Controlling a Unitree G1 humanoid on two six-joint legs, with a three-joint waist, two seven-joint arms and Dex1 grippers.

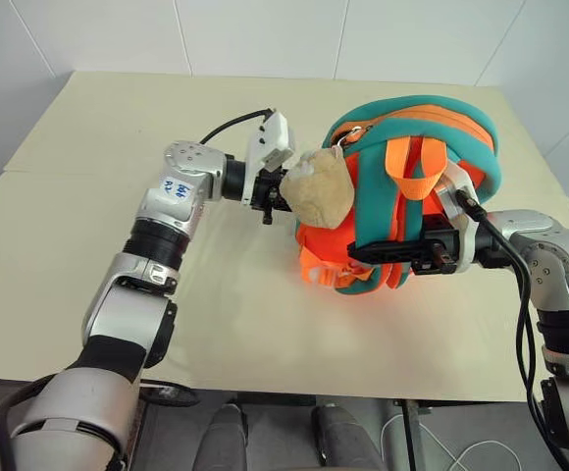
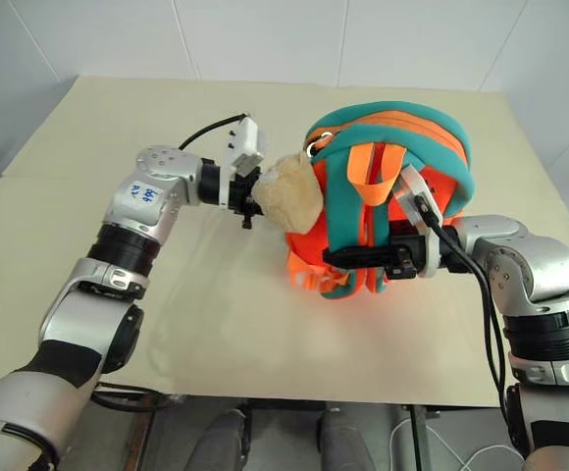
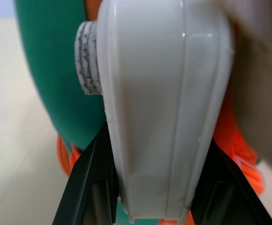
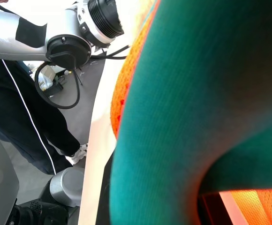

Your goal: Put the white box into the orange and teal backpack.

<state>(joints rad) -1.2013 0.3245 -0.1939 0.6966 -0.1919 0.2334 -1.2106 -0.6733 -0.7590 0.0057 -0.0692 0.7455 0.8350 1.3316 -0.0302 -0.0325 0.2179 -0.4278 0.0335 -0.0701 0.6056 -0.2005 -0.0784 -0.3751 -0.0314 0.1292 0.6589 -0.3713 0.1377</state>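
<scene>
With the right gripper (image 1: 363,252) clamped on a teal strap steadying the orange and teal backpack (image 1: 417,191), the left gripper (image 3: 147,206), its jaws clamped on the white box (image 3: 164,103), should probably find the opening past the plush toy (image 1: 321,186) before pushing.

backpack (image 1: 417,147): showing matt woven cloth
toy (image 1: 321,186): looking plush, fuzzy
box (image 3: 166,108): showing smooth, glossy plastic
table (image 1: 88,235): looking smooth, matt

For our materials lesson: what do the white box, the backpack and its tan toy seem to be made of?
White box: probably smooth, glossy plastic, with moulded ridges and highlights.
Backpack: soft matte fabric, seemingly knit; the right wrist view shows fine ribbing.
Tan toy: plush-looking cloth, lumpy and dull.
</scene>
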